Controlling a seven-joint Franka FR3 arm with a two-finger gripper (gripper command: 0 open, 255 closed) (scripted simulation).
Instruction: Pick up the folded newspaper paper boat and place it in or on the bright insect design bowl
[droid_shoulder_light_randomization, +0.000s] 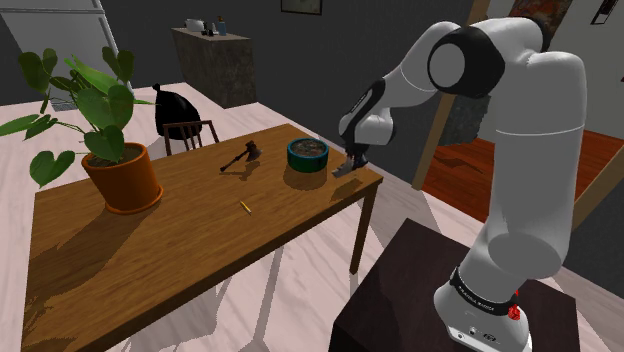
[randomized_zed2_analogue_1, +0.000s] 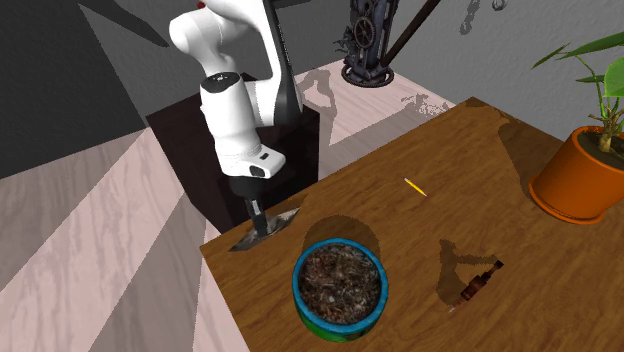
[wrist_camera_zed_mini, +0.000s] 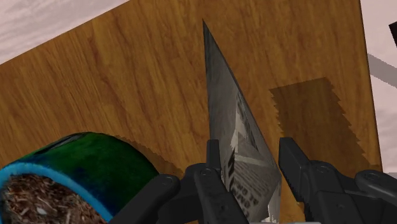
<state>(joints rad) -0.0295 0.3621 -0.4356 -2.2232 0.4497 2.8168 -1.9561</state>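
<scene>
My gripper (droid_shoulder_light_randomization: 352, 163) is shut on the folded newspaper boat (droid_shoulder_light_randomization: 341, 171), a grey printed wedge with a sharp point. It hangs just over the wooden table's corner nearest the stand, casting a shadow on the wood. In the wrist view the boat (wrist_camera_zed_mini: 236, 121) stands upright between the two black fingers (wrist_camera_zed_mini: 214, 162), its tip pointing away from the hand. The bowl (droid_shoulder_light_randomization: 308, 153), blue-rimmed with a green and blue wall and brown speckled contents, sits on the table right beside the boat. From the second exterior view the gripper (randomized_zed2_analogue_1: 258, 222) and boat (randomized_zed2_analogue_1: 276, 224) are close to the bowl (randomized_zed2_analogue_1: 340, 285).
On the table are a dark small hammer (droid_shoulder_light_randomization: 240, 157), a yellow pencil (droid_shoulder_light_randomization: 245, 206) and a leafy plant in an orange pot (droid_shoulder_light_randomization: 124, 178) at the far end. A chair (droid_shoulder_light_randomization: 190, 133) stands behind the table (droid_shoulder_light_randomization: 180, 250). The table's edge runs just below the gripper.
</scene>
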